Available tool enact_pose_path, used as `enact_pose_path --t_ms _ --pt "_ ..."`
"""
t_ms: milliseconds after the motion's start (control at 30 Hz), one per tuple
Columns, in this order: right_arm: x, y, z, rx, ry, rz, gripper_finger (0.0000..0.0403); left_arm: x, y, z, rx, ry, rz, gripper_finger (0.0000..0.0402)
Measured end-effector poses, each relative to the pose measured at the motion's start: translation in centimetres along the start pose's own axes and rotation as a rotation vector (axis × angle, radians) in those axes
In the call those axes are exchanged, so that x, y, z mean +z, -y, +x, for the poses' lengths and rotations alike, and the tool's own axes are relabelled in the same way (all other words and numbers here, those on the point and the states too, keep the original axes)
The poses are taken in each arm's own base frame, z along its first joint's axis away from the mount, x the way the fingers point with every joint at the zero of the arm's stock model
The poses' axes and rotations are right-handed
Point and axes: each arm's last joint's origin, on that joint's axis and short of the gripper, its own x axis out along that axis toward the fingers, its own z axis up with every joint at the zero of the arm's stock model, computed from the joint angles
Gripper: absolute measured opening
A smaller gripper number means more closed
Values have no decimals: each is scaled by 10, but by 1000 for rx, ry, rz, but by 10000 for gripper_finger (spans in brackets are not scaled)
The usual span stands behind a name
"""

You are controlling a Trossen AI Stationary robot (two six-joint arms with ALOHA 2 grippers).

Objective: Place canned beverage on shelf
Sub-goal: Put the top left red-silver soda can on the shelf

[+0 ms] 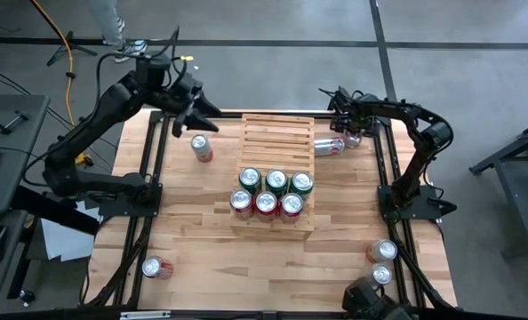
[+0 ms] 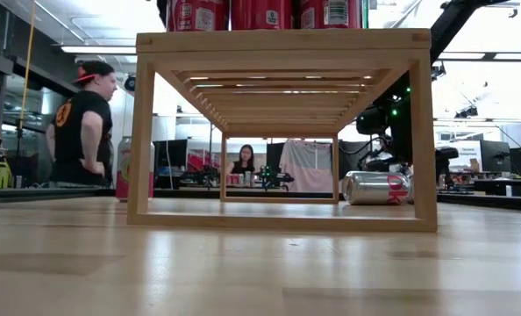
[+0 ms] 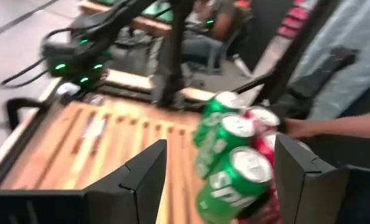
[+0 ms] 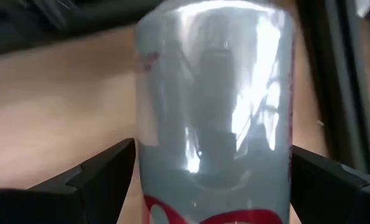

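You have the high view straight down over the whole table point(image 1: 202, 227), both arms in frame, the shelf point(image 1: 277, 156) near centre. The low view sits at tabletop height, close to the shelf point(image 2: 282, 132), looking level through its frame into the room, where people show. It shares with the high view the silver can point(image 2: 376, 188) lying beside the shelf point(image 1: 329, 147). The left wrist view looks obliquely down across the slats point(image 3: 110, 134) toward the six cans point(image 3: 238, 155). The right wrist view sits very close on another silver can point(image 4: 216, 106).
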Motion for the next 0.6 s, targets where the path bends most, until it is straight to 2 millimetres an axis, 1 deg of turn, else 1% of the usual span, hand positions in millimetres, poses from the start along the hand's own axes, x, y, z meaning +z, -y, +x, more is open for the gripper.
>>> enact_pose_path --t_ms 133,300,400,500,567,600 --pt "-4 -2 10 12 -9 94 355 -1 -11 -2 109 -4 -5 190" --pt "-9 -6 11 -19 19 76 353 -2 -21 -2 248 -18 -10 190" --pt "-10 -6 10 -13 13 76 328 -1 -23 -4 284 -13 2 190" --pt "-12 -4 5 -7 4 17 282 2 -25 -6 305 8 21 190" --pt "-14 1 -3 -22 5 -15 283 4 -26 -7 316 28 40 190" --pt "-13 3 -11 -24 27 -22 283 5 -26 -8 320 39 44 190"
